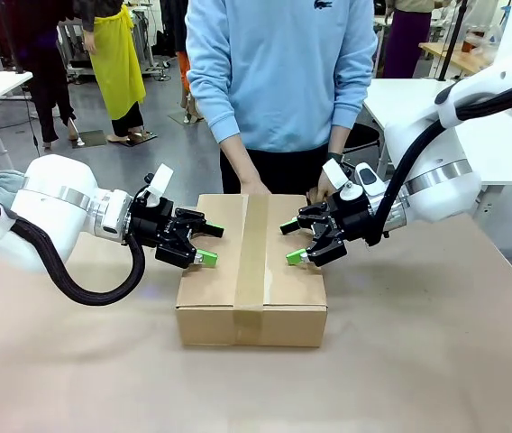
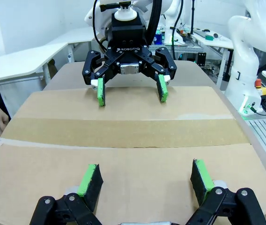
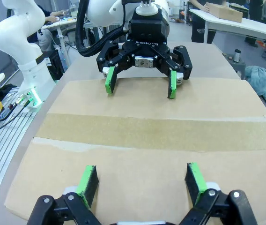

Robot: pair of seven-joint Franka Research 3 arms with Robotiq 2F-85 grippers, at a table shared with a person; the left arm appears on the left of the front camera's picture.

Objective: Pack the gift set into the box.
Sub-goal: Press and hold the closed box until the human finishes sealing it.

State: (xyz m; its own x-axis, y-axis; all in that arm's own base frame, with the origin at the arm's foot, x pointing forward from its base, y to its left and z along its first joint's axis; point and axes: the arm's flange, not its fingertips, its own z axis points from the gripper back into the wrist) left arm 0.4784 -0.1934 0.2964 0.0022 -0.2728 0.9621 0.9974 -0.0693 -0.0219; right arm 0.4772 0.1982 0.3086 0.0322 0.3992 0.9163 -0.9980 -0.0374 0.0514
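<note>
Now — cardboard box (image 1: 251, 271) mid-table, flaps shut, tape strip (image 1: 252, 257) along its top | left gripper (image 1: 207, 244) spread wide over box's left half, holding nothing | right gripper (image 1: 293, 242) spread wide over right half, facing it | person's hands (image 1: 254, 188) at box's far edge

Box (image 1: 251, 271): brown cardboard, darker tan tape strip down the middle. Both grippers, left (image 1: 207, 244) and right (image 1: 293, 242): black, green pads. Arms white. Person's sweater (image 1: 278, 63): light blue. Table (image 1: 418, 361): beige-brown.
</note>
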